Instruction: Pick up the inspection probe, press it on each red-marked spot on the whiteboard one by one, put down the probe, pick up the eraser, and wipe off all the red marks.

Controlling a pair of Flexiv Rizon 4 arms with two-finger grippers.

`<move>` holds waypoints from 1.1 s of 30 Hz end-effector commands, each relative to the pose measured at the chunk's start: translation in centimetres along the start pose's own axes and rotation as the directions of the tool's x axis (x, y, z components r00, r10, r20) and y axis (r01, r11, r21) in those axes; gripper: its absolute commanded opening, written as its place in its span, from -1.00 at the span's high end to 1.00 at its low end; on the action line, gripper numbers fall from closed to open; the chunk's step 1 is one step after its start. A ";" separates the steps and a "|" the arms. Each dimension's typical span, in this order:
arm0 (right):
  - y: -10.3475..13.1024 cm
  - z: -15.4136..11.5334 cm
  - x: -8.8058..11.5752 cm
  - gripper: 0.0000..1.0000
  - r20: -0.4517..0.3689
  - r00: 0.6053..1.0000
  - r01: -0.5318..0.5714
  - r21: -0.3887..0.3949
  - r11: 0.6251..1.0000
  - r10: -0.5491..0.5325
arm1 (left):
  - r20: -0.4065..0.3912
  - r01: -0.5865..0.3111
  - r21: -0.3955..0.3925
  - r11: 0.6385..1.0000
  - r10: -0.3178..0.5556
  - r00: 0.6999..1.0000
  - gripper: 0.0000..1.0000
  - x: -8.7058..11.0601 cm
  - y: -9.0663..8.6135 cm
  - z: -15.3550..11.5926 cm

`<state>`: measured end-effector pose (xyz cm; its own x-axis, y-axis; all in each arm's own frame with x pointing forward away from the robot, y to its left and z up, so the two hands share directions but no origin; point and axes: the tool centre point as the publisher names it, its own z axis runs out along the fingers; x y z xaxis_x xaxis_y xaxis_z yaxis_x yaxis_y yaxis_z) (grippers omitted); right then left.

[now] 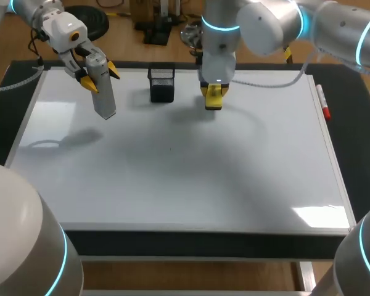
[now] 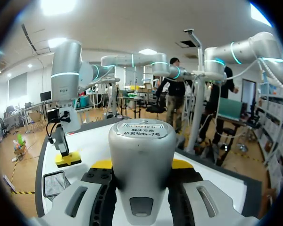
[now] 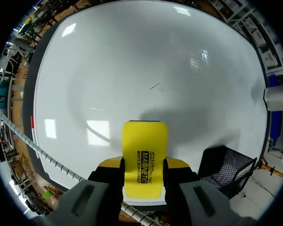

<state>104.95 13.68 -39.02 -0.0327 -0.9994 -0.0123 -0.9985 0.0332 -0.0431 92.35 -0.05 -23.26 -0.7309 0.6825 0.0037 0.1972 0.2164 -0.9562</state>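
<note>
My left gripper [image 1: 100,77] is shut on the grey inspection probe [image 1: 103,92], held tilted above the whiteboard's [image 1: 172,179] far left part. In the left wrist view the probe [image 2: 141,150] fills the space between the yellow fingertips [image 2: 101,164]. My right gripper [image 1: 214,92] is shut on the yellow eraser [image 1: 213,98] over the board's far middle. From the right wrist the eraser [image 3: 145,157] sticks out between the fingers [image 3: 111,163], pointing down at the board [image 3: 132,56]. I see no red marks on the board, only faint thin scratches [image 3: 160,87].
A black mesh holder [image 1: 161,84] stands at the board's far edge between the two grippers, also seen beside the eraser [image 3: 226,169]. A red-capped marker [image 1: 322,102] lies off the board's right edge. The board lies on a dark mat [image 1: 357,160].
</note>
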 end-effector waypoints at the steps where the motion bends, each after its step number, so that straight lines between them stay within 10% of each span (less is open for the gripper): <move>1: -1.3 0.7 -0.9 1.00 -0.011 1.000 0.002 -0.031 1.000 -0.003 | -0.002 -0.001 0.000 1.000 0.001 1.000 1.00 0.0 -0.1 -0.1; 33: -2.5 3.3 -0.6 0.95 -0.049 0.999 0.002 -0.047 0.999 -0.005 | -0.002 -0.001 0.000 1.000 0.001 1.000 1.00 0.0 -0.1 -0.1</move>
<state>107.26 14.12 -42.13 -0.0338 -0.9990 0.0304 -0.9994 0.0337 -0.0024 92.35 -0.05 -23.26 -0.7309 0.6825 0.0037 0.1973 0.2164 -0.9562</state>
